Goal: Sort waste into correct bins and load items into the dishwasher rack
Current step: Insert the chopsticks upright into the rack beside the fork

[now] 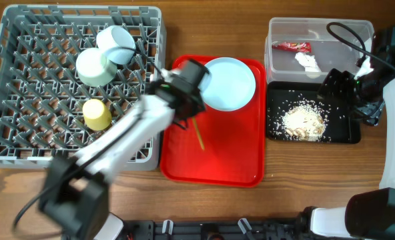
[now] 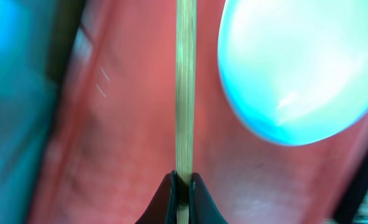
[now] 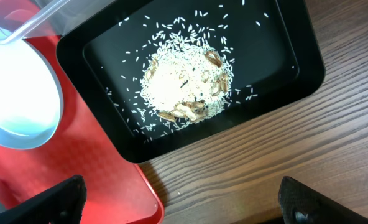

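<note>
Your left tool (image 2: 183, 190) is clamped on a wooden chopstick (image 2: 184, 81) over the red tray (image 1: 231, 160), beside the pale blue plate (image 1: 229, 83) lying on that tray. Your right tool (image 3: 181, 208) is spread wide and holds nothing. It hangs over the black tray (image 3: 296, 68) of rice crumbs (image 3: 178, 84), just right of the red tray. Left of the red tray, the rack (image 1: 24, 133) carries the yellow cup (image 1: 97, 114).

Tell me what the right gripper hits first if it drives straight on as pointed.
Probably the black tray, among the scattered rice near the heap. The right gripper stands open. Depth is unclear.
</note>
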Action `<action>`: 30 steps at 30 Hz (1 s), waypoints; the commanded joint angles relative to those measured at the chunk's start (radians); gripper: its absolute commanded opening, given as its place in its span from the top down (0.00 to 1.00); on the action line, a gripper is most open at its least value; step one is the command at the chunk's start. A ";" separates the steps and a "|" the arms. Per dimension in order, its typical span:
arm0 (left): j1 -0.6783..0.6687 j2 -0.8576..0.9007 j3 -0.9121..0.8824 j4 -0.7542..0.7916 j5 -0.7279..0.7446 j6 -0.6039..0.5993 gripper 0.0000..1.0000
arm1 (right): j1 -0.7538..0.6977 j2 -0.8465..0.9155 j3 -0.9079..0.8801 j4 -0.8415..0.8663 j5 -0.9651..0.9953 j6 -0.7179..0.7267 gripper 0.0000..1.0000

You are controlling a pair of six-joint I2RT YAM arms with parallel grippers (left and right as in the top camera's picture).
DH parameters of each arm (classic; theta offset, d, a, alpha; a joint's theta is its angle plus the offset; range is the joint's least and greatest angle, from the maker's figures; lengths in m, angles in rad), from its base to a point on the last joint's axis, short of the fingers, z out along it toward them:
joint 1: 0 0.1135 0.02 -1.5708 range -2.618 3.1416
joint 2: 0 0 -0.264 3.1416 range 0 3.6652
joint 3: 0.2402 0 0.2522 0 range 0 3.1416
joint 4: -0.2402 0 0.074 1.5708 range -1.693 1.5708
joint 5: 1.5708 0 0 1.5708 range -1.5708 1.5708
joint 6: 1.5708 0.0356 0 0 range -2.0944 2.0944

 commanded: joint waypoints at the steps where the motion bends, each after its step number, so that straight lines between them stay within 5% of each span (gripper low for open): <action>1: 0.129 -0.144 0.003 0.002 -0.031 0.234 0.96 | -0.002 -0.019 0.016 -0.001 -0.010 -0.019 0.00; 7: 0.314 -0.189 0.003 -0.004 0.041 0.567 0.96 | -0.002 -0.019 0.016 -0.001 -0.010 -0.019 0.00; 11: 0.384 -0.182 0.003 -0.001 0.111 0.686 0.96 | -0.002 -0.019 0.016 -0.002 -0.010 -0.019 0.00; 27: 0.404 0.008 0.003 0.057 0.153 0.751 0.96 | -0.002 -0.019 0.016 -0.002 -0.017 -0.017 0.00; 30: 0.403 0.022 0.003 0.069 0.153 0.751 0.85 | -0.002 -0.019 0.016 -0.002 -0.017 -0.017 0.00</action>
